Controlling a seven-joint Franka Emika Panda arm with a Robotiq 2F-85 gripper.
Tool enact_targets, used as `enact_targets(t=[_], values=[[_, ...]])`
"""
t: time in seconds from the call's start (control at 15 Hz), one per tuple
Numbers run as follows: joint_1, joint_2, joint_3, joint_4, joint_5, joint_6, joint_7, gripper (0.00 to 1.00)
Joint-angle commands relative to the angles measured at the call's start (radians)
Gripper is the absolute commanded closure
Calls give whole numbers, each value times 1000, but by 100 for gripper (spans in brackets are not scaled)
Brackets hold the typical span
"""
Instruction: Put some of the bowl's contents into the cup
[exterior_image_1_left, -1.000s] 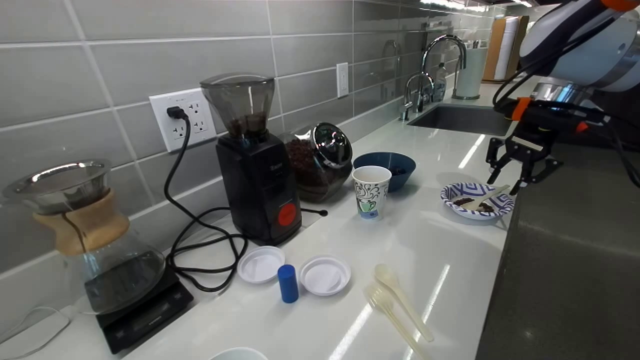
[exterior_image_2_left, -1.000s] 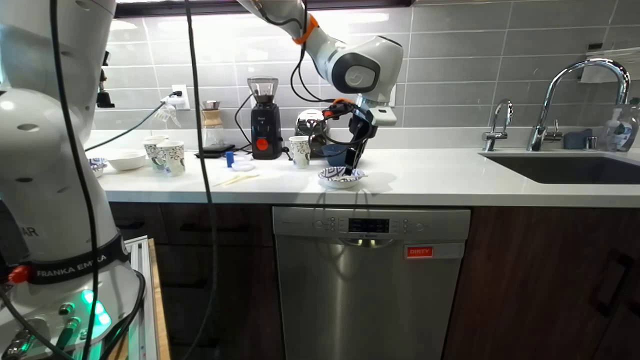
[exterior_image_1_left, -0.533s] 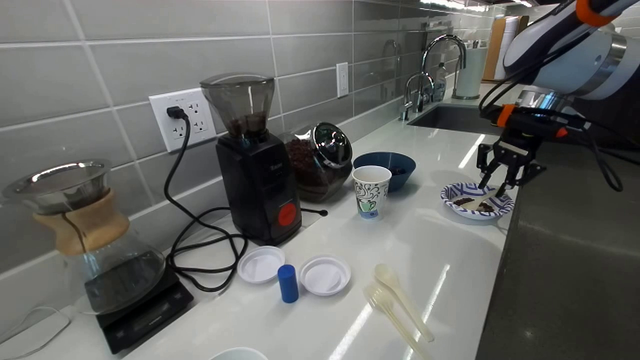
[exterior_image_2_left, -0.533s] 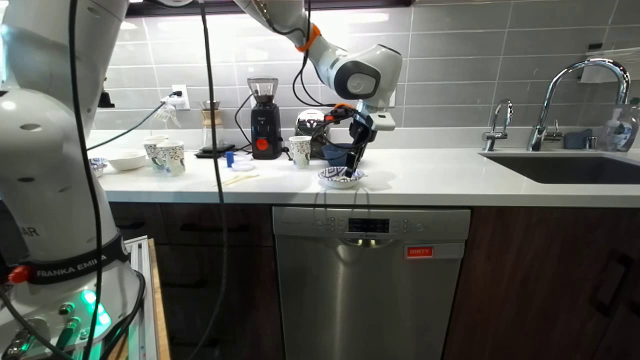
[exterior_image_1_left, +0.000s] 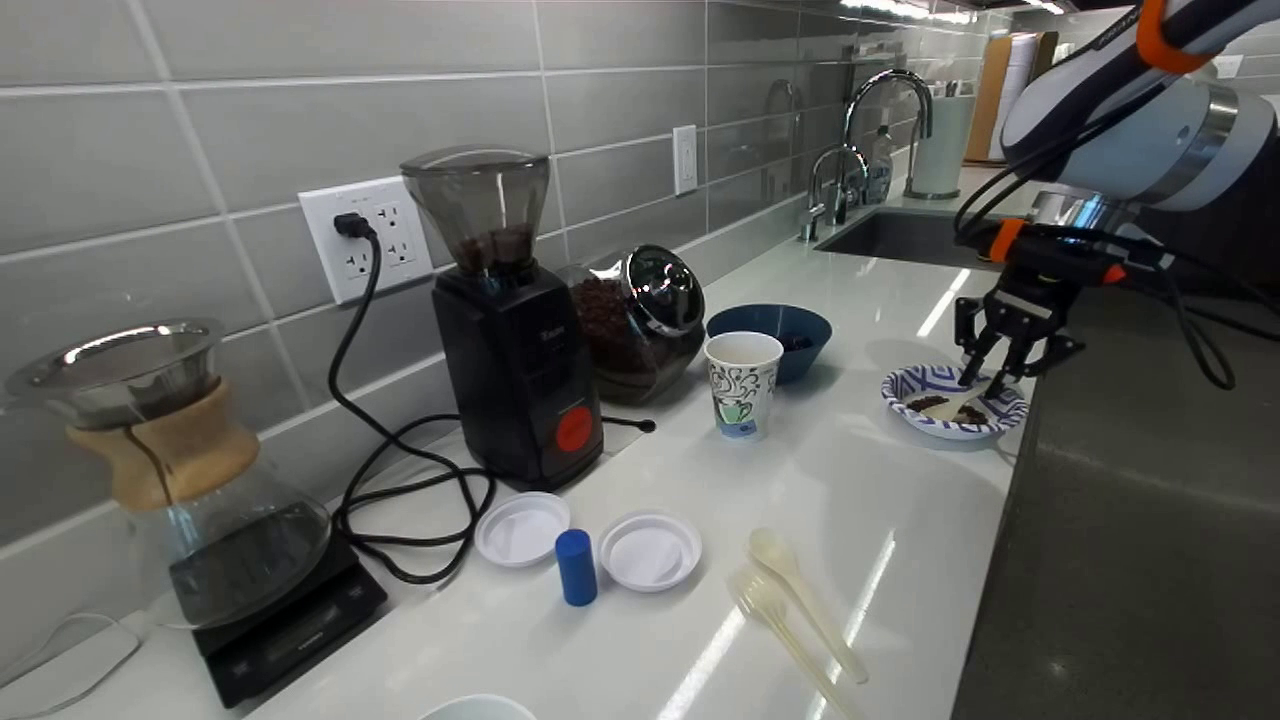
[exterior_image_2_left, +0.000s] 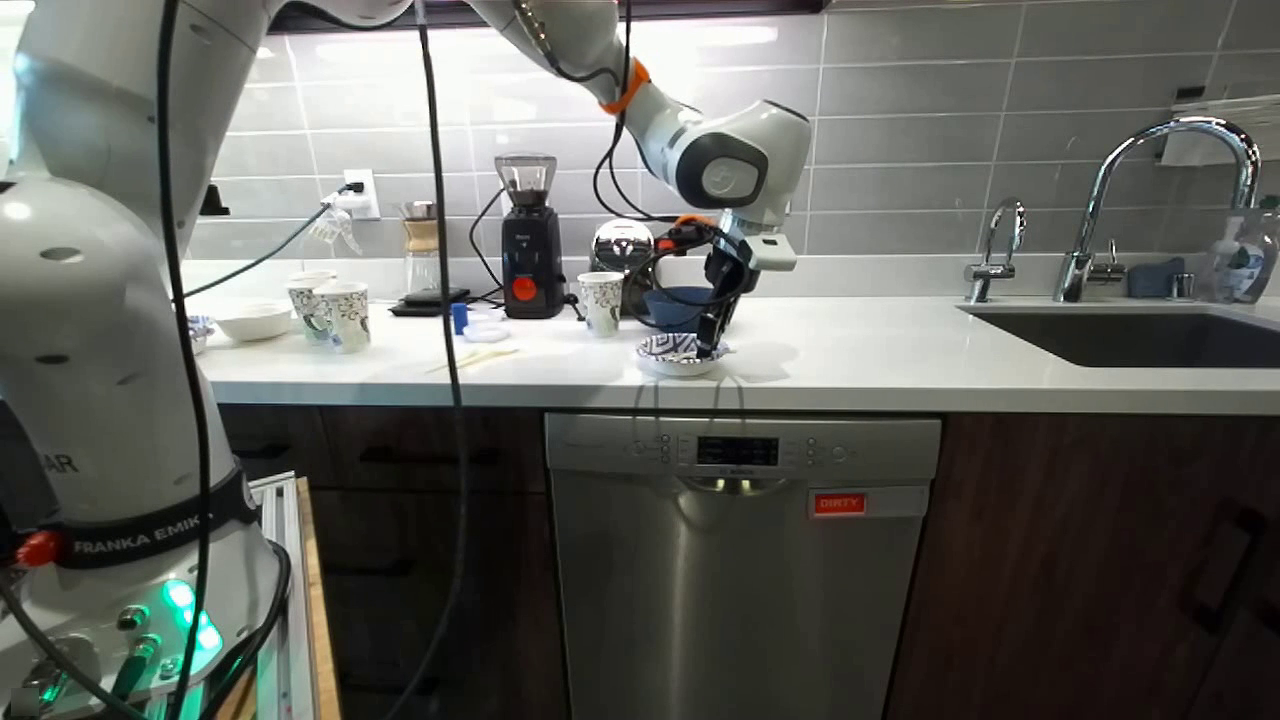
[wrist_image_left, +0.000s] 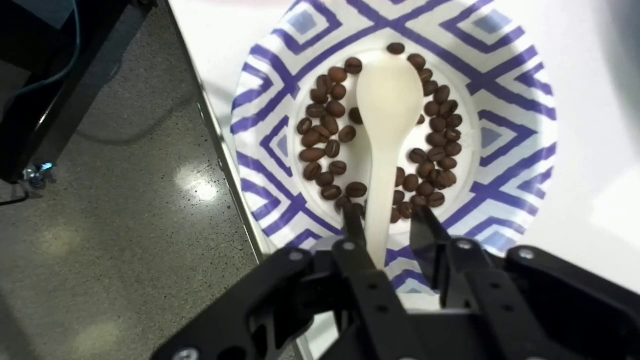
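Observation:
The bowl (wrist_image_left: 515, 122) is a wide white dish with a blue-purple pattern near the counter's front edge, seen in both exterior views (exterior_image_1_left: 905, 383) (exterior_image_2_left: 665, 346). Brown coffee beans (wrist_image_left: 437, 137) lie in it. A pale spoon (wrist_image_left: 390, 105) rests in the bowl over the beans, its handle toward me. My gripper (wrist_image_left: 386, 211) is partly open, low over the bowl's near rim, with one finger on each side of the handle and a gap at the right finger. The white printed cup (exterior_image_1_left: 742, 385) stands upright farther back; its inside bottom is hidden.
A dark-blue bowl (exterior_image_1_left: 803, 352) is just behind the cup. A glass jar (exterior_image_1_left: 630, 340) and black grinder (exterior_image_1_left: 515, 375) stand by the wall. A plastic fork (exterior_image_1_left: 785, 630), a blue cylinder (exterior_image_1_left: 576, 568) and white lids (exterior_image_1_left: 650, 552) lie nearer that camera. A sink (exterior_image_2_left: 1130, 335) is beyond.
My gripper has moved down to the bowl and slightly left in the exterior view along the counter. Its fingers have come closer together. The bowl, spoon and cup have not visibly moved.

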Motion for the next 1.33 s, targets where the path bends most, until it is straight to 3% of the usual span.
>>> enact_targets(t=[0.0,0.07,0.47,1.07,1.13,1.27], values=[[0,24,0,41,2,-32,23,95],[1,21,1,41,1,-38,22,100],[53,-46,-47,5,-144,-17,103,97],[144,-176,-69,-115,-420,149,271,97],[108,-112,-50,-26,-372,100,232,87],[121,-133,-47,-59,-395,117,245,87]])
